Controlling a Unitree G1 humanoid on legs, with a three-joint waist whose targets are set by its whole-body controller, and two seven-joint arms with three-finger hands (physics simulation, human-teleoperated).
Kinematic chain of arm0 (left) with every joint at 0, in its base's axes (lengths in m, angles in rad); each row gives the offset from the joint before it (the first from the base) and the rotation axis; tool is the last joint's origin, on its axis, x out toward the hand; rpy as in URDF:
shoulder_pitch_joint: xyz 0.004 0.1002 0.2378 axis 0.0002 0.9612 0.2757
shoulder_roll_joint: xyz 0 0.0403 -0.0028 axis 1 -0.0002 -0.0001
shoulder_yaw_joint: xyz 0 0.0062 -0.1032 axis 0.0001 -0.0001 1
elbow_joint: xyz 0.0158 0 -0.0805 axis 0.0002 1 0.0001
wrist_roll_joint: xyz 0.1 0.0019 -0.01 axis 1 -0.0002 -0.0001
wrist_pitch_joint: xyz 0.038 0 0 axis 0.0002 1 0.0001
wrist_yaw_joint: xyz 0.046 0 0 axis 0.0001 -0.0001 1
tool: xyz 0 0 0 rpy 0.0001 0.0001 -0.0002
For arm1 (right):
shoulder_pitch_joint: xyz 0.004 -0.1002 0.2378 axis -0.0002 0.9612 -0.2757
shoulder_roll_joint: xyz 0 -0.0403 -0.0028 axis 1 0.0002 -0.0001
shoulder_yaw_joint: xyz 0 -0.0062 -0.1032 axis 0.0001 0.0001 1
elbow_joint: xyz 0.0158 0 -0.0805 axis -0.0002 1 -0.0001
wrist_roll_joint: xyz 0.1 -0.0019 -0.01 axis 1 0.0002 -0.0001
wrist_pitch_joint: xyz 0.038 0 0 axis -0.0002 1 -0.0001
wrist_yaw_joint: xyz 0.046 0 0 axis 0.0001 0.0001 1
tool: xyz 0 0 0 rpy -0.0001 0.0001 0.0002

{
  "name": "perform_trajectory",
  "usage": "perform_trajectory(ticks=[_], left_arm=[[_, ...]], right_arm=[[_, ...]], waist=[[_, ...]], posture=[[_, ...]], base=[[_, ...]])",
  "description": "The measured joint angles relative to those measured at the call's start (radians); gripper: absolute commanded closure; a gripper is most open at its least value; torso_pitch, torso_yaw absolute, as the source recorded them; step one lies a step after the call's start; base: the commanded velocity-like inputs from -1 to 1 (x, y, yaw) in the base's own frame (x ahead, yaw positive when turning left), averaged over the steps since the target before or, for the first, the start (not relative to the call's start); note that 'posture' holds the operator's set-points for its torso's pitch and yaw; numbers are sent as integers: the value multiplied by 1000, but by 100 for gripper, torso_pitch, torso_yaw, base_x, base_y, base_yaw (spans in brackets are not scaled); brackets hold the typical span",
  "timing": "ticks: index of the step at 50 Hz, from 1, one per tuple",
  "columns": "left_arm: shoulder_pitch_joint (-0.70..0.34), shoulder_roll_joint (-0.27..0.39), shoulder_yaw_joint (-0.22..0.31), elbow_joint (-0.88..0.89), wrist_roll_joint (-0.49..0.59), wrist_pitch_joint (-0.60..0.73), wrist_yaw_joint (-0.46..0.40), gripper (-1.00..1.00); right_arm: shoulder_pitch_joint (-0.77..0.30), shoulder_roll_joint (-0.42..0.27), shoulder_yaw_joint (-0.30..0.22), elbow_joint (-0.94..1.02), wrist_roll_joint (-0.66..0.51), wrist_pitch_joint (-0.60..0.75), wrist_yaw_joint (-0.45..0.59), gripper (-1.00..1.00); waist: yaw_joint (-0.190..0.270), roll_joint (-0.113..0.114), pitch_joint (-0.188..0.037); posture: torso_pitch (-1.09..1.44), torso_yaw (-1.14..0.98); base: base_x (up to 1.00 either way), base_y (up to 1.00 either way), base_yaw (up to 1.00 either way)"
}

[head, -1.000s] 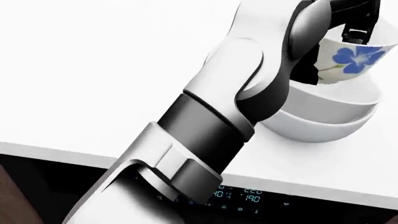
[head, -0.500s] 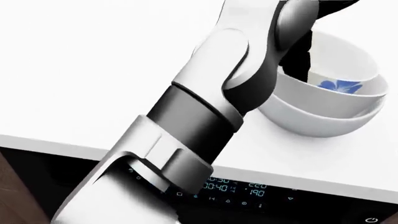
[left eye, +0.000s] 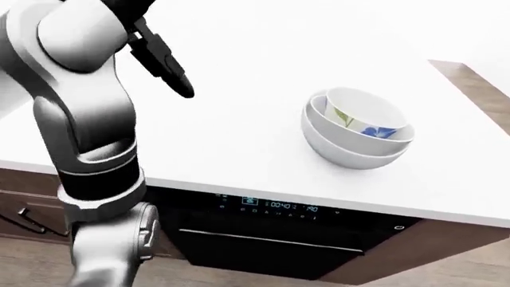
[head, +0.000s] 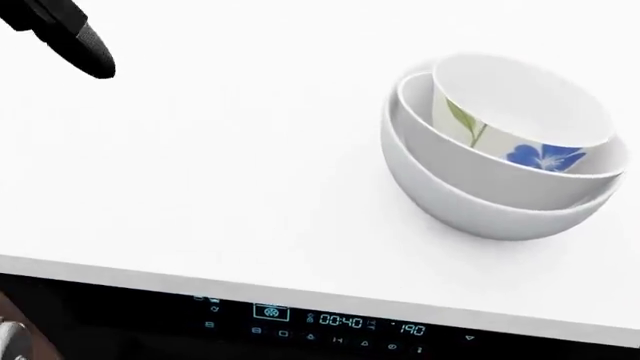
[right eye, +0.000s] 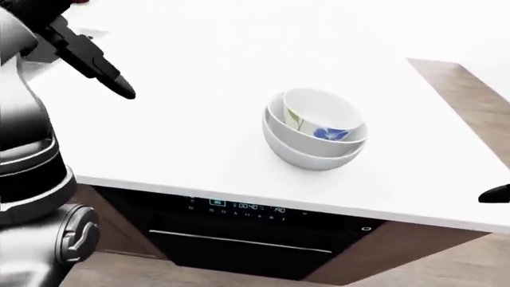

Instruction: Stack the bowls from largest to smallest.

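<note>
Oven (left eye: 263, 230): nearest the camera, set under the counter edge; black door with a lit blue display strip (head: 340, 321) at the bottom of the head view; half a second ago the forearm covered part of this strip, now it reads unobstructed.
Cabinet fronts (right eye: 399, 248): brown wood on either side of the oven.
Left arm (left eye: 88, 155): grey and white, rising along the left edge of the left-eye view; earlier it ran diagonally across the head view and hid the left side of the bowls, now it has cleared that view almost entirely.
Counter (head: 220, 172): white, bare between the arm and the bowls.
Large bowl (head: 470, 202): plain white, upright on the counter at the right of the head view.
Middle bowl (head: 415, 101): white, nested inside the large bowl; only its rim band shows.
Small bowl (head: 520, 112): white with a blue flower and green stem, seated in the middle bowl and tilted slightly; one second ago it hung above the stack in the fingers, now it rests free.
Left hand (left eye: 163, 60): dark fingers extended, gripping nothing, well apart from the bowls at upper left.
Right hand (right eye: 495, 193): only a dark tip at the right edge of the right-eye view; whether spread or closed cannot be told.
</note>
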Motion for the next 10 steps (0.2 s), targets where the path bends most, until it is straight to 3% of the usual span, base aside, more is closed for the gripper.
perform_trajectory(ticks=[4,7,10], left_arm=[[172,117,81,-59,-49,-7,-12,-100],[323,215,188,-91,-119,10,11,-100],[494,303,334,-107,-228,29,74,-100]], right_arm=[[22,-15,-59,31,20,-22,4,-100],[44,-33,-124,78,39,-41,8,-100],[74,-46,-211,144,62,-68,1,-100]], waist=[[-5,11,1],[-10,17,4],[-13,23,4]], posture=[[0,0],[0,0],[0,0]], base=[[0,0,0],[0,0,0],[0,0,0]])
